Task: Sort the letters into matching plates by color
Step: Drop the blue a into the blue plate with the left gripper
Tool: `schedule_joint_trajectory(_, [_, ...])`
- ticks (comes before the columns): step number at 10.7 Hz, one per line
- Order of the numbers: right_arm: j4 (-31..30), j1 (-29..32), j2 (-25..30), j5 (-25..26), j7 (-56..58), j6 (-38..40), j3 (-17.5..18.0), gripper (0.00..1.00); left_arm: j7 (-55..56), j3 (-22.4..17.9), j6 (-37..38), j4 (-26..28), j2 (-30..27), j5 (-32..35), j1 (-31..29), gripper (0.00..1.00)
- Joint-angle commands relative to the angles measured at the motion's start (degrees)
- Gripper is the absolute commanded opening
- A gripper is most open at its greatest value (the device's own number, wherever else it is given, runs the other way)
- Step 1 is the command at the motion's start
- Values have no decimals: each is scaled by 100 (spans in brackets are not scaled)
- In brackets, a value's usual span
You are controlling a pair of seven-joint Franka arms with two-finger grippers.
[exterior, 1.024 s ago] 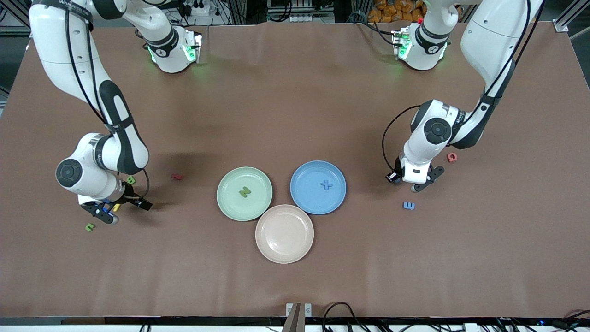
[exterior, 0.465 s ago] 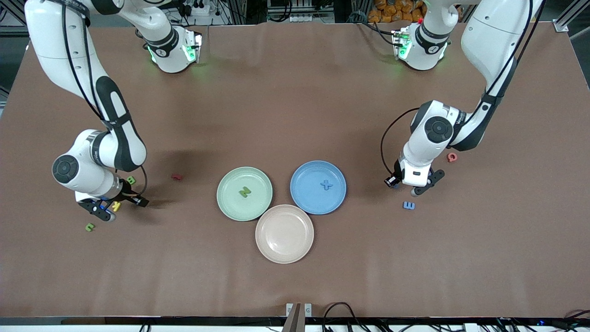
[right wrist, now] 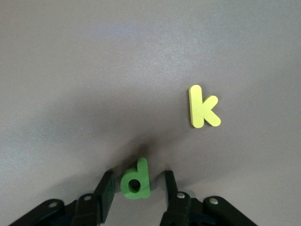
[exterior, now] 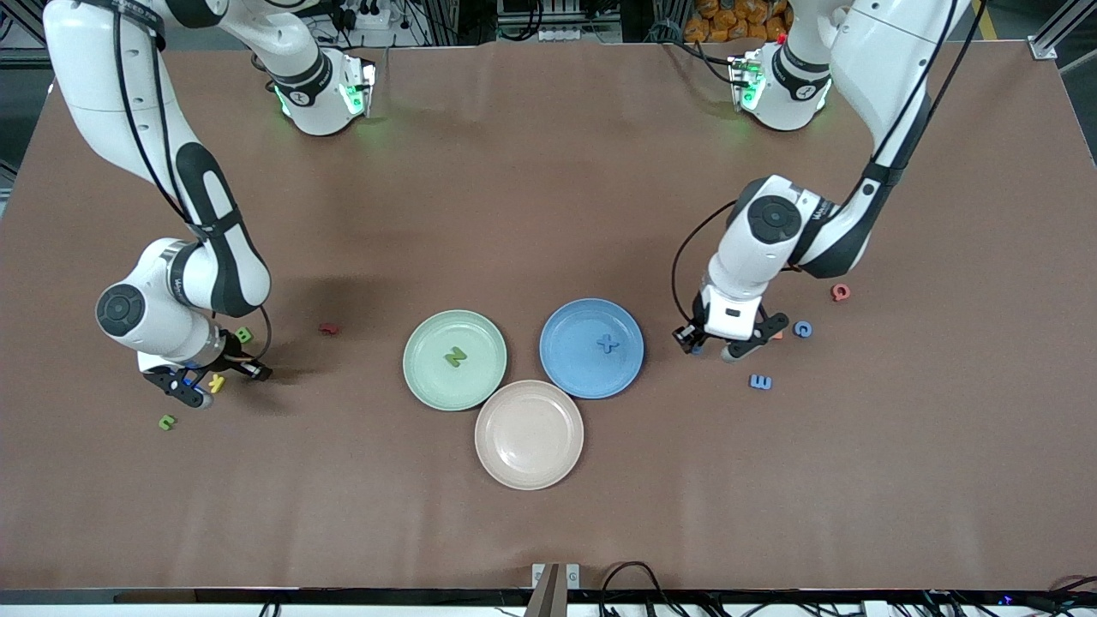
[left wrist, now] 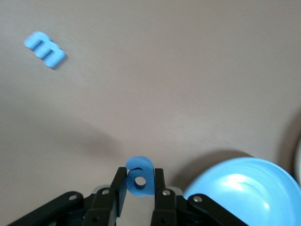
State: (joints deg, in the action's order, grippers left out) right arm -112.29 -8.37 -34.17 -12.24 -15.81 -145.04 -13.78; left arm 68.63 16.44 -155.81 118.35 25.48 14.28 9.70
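Green letter [exterior: 455, 357] in green plate [exterior: 428, 377]

The front view looks down from high across the brown table [exterior: 548, 171], facing both bases. Each wrist view looks close past its own fingers at the tabletop. Left wrist and front views share the round glossy blue plate [left wrist: 244, 188] [exterior: 591, 348].
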Motion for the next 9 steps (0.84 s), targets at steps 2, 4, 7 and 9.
schedule_joint_trajectory(2, [-197,116,183,55,69,-112,112,36,432,-36,60,-373,149,180,671,0])
schedule_joint_trajectory(4, [-197,116,183,55,69,-112,112,29,450,-45,69,-627,386,180,1041,0])
schedule_joint_trajectory(7, [-188,99,183,55,78,-77,112,23,441,-88,69,-857,633,189,1367,0])
schedule_joint_trajectory(9, [-118,81,270,64,279,-7,121,21,406,-97,69,-927,703,198,1350,73])
